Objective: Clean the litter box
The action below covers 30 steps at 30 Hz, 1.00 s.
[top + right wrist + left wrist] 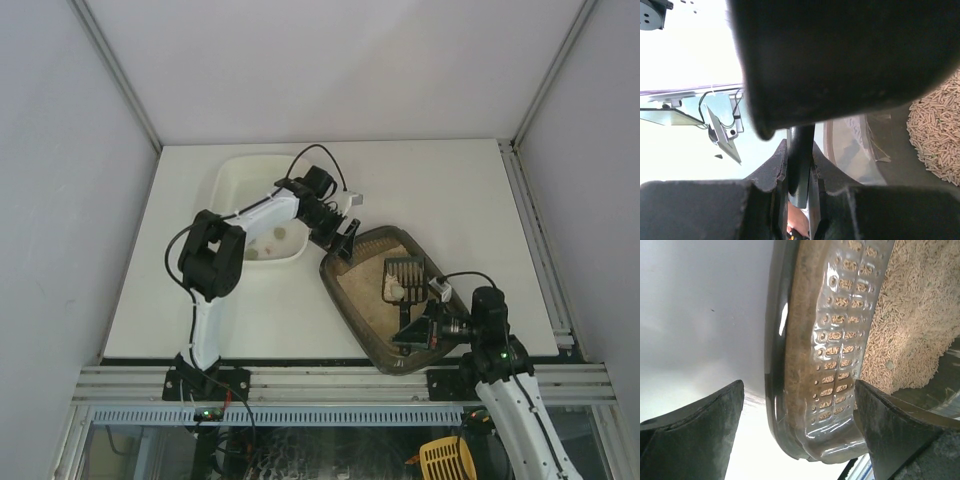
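We're looking at the white tub (245,190), with the litter box (362,305) just to its right and a slotted scoop (403,272) held above the litter.
Nothing stands between the tub and the box; the left gripper (346,240) straddles the box corner nearest the tub, jaws wide and gripping nothing, while the right gripper (799,145) is clamped tight on the scoop's handle. The box's long axis runs diagonally away from the tub.

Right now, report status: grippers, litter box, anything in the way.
Left gripper open, fingers straddling litter box corner rim. Right gripper shut on scoop handle, pale clump on scoop. No obstruction seen; white tub sits alongside.
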Each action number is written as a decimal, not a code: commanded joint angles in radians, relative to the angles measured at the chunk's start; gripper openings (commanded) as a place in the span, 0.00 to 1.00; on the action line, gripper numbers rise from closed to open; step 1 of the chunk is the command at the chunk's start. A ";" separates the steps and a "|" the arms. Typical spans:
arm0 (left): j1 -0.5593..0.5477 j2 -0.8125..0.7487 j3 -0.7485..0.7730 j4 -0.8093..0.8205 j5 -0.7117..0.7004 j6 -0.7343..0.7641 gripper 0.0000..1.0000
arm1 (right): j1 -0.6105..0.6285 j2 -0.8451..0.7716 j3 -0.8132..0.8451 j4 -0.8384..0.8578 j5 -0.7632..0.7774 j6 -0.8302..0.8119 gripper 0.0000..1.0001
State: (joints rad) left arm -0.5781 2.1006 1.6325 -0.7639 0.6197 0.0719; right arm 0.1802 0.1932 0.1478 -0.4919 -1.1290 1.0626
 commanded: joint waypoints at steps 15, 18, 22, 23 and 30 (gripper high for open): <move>0.045 -0.085 0.088 -0.012 -0.027 0.011 0.96 | -0.029 0.035 0.007 0.118 0.013 0.044 0.00; 0.047 -0.084 0.113 -0.034 -0.022 0.019 0.96 | 0.028 0.060 0.034 0.073 0.031 -0.005 0.00; 0.049 -0.088 0.132 -0.048 -0.022 0.031 0.96 | -0.052 0.078 0.050 0.093 0.026 -0.031 0.00; 0.051 -0.091 0.135 -0.048 -0.025 0.031 0.96 | -0.014 0.088 0.034 0.116 0.055 0.002 0.00; 0.058 -0.147 0.157 -0.076 -0.004 0.019 0.97 | -0.012 0.115 0.036 0.159 0.039 0.002 0.00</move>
State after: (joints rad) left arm -0.5224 2.0602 1.7172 -0.8177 0.5968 0.0814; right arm 0.1940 0.2947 0.1551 -0.4313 -1.0931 1.0733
